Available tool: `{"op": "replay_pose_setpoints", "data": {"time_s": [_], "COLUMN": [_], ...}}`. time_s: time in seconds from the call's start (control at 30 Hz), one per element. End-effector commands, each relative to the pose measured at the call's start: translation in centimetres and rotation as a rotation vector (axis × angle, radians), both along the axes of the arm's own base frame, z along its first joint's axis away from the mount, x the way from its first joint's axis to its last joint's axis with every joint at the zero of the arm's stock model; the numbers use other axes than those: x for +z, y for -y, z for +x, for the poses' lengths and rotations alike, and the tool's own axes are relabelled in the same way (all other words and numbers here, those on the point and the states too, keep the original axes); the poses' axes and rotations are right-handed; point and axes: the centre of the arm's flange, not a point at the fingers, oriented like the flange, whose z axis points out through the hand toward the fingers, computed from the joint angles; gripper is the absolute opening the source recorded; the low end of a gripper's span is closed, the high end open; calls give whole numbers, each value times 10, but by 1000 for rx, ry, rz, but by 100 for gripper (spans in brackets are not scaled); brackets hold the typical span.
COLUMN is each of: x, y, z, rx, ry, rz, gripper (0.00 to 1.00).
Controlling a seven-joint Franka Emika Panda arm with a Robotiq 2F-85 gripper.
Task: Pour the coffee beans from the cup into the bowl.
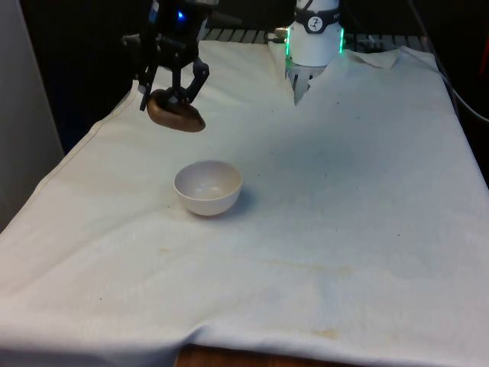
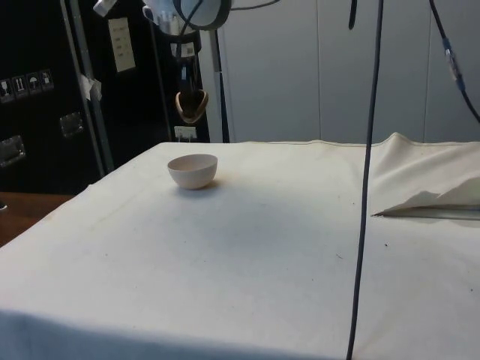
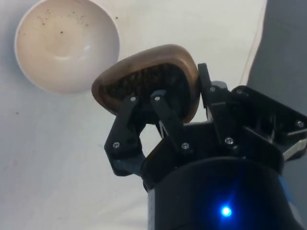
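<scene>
So the brown cup [image 1: 176, 112] is held up off the desk [image 1: 344, 229], gripped by its rim in the closed claw [image 1: 174, 90], beans seen inside. Carry step, looks like. The white bowl [image 1: 208, 186] isn't reached yet; centering overhead, then tilting, is needed.

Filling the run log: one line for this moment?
gripper: shut on brown wooden cup | cup: lifted, beans inside | white round bowl: on cloth, nearly empty | pour: not begun
</scene>
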Motion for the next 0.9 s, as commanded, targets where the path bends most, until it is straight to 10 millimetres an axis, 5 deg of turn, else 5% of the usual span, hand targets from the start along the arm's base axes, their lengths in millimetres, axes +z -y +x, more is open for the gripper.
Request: {"op": "replay_pose_setpoints", "data": {"time_s": [0.0,0.87], "x": [0,-12], "y": [2,-19], "z": [1,6], "rx": [0,-4], "ry": [11,48], "rz": [-24,-190], "gripper": [3,3]}}
